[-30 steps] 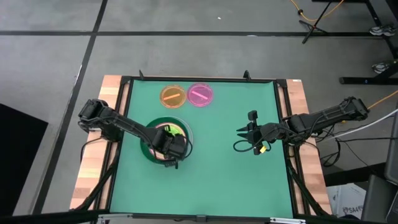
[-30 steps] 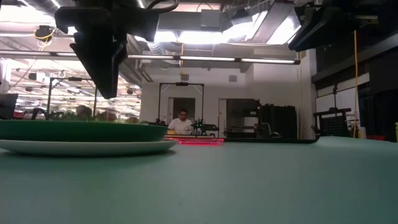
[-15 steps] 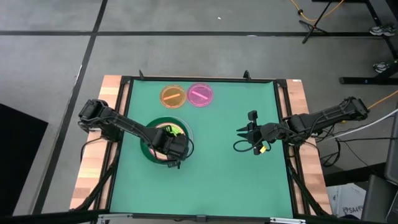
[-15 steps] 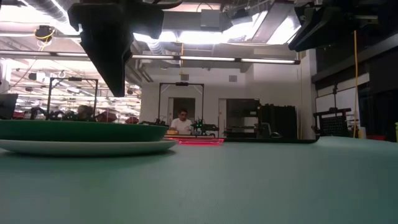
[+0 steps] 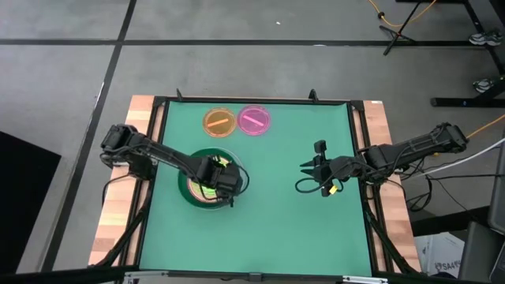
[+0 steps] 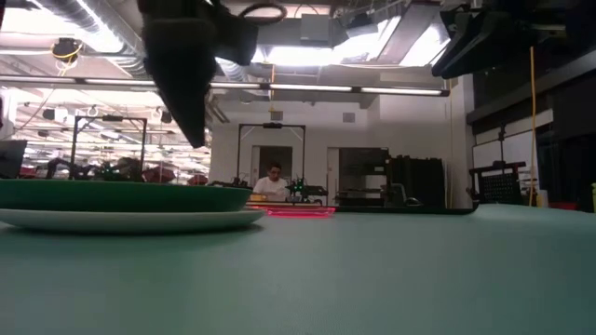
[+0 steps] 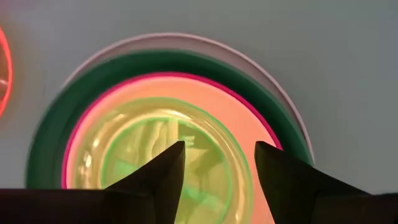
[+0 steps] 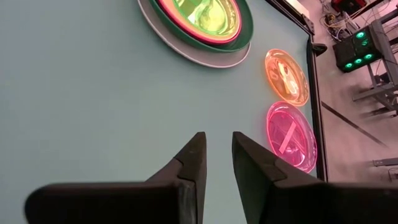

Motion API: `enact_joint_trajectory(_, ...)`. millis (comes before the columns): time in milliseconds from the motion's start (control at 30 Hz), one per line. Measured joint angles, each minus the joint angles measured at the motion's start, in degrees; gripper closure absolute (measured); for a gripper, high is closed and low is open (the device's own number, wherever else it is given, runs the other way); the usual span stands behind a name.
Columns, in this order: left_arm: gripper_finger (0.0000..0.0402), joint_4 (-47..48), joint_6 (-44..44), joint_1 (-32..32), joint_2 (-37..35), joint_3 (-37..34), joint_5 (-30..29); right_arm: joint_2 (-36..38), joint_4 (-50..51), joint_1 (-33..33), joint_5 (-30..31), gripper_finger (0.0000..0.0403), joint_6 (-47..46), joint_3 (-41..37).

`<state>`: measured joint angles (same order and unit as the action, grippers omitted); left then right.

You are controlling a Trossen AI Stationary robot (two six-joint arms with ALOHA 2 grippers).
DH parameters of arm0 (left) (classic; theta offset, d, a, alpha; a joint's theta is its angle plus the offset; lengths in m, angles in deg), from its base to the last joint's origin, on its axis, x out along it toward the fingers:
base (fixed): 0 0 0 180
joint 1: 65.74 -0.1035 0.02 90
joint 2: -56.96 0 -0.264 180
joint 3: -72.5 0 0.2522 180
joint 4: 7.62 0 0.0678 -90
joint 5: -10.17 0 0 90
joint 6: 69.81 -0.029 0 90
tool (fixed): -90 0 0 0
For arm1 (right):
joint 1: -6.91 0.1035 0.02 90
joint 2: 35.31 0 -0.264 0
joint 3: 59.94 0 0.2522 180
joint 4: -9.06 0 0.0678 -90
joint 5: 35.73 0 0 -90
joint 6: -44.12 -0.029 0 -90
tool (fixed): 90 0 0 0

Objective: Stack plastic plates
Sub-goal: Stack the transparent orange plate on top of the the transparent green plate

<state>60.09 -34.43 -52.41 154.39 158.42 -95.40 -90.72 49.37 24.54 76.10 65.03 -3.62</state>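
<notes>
we see left gripper (image 5: 223, 186) half open above plate stack (image 5: 189, 189) | right gripper (image 5: 309, 170) narrow, empty, right side | orange plate (image 5: 220, 121), pink plate (image 5: 254, 121) far

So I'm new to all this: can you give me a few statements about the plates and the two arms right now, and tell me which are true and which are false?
1. The orange plate and the pink plate lie side by side, apart from the stack. True.
2. The left gripper is carrying a plate. False: its jaws are open and empty above the stack.
3. The white plate is at the bottom of the stack, with the dark green plate on it. True.
4. The right gripper is over the stack. False: it hangs over bare mat, away from every plate.
5. The stack's top plate is pink. False: it is a translucent green plate.
</notes>
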Motion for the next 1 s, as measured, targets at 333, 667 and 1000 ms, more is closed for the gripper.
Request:
enact_joint_trajectory(333, 0.0212, -2.05, -7.16, -10.14, 0.00, -0.02, -0.11, -2.09, -0.15, 0.00, 0.00, 0.0331, 0.00, -0.02)
enact_joint_trajectory(667, 0.0212, -8.70, -17.19, -21.95, 0.00, -0.02, -0.04, -2.50, -0.26, 0.00, 0.00, 0.0331, 0.00, -0.02)
enact_joint_trajectory(1000, 0.0212, -14.63, -19.54, -32.81, 0.00, -0.02, 0.04, -2.50, -0.28, 0.00, 0.02, 0.0331, 0.00, -0.02)
